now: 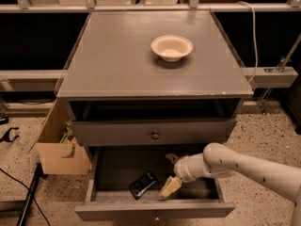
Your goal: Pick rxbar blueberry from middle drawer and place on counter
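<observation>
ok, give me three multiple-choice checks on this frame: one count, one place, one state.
1. Objects on the counter: A none; B one cream bowl; C two bowls.
2. The rxbar blueberry lies: A on the counter; B in the bowl; C in the middle drawer.
3. The gripper is: A open, down in the drawer beside the bar; B shut on the bar; C over the counter.
Answers: 1 B, only the bowl sits there. 2 C, the bar lies on the open drawer's floor. 3 A, its fingers are spread beside the bar, not around it.
</observation>
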